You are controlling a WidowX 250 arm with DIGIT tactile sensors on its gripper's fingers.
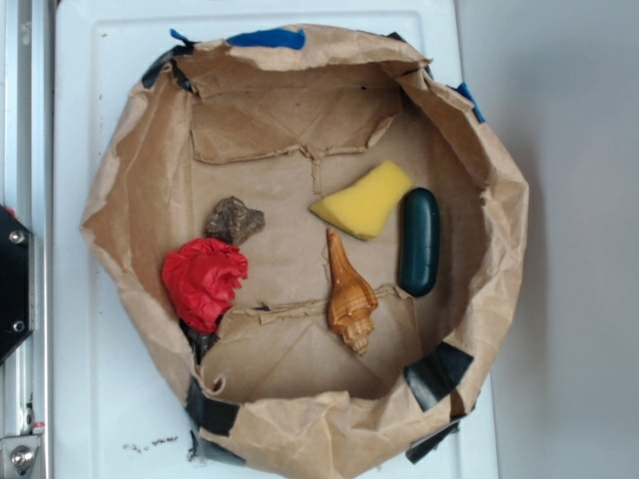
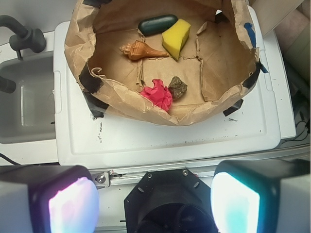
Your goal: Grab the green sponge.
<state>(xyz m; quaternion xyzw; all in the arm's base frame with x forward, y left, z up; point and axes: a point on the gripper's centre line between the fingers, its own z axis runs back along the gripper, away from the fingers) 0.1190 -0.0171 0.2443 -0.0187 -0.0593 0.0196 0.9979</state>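
You are at the very start: the approach has not begun, and nothing is gripped. In the wrist view the gripper (image 2: pixel 153 201) hangs well back from the work, its two fingers (image 2: pixel 73 204) spread wide at the bottom corners of the frame with the black robot mount and metal rail showing between them. The green sponge (image 2: pixel 176 38), which in fact shows as a yellow foam wedge, lies far ahead of the fingers and a little toward the right-hand one, on the floor of the brown paper bag (image 2: pixel 77 46). Beyond it, touching or just beside its far edge, sits the dark green capsule (image 2: pixel 158 24); do not mistake that for your target. The seashell (image 2: pixel 142 50) lies to the sponge's left, its tip almost meeting the wedge, while the red crumpled lump (image 2: pixel 158 94) and the brown rock (image 2: pixel 178 87) sit nearer you. Your next move, as I judge it, is to carry the fingers forward over the bag's near wall, then descend straddling the wedge across its narrow width, clear of capsule and shell.
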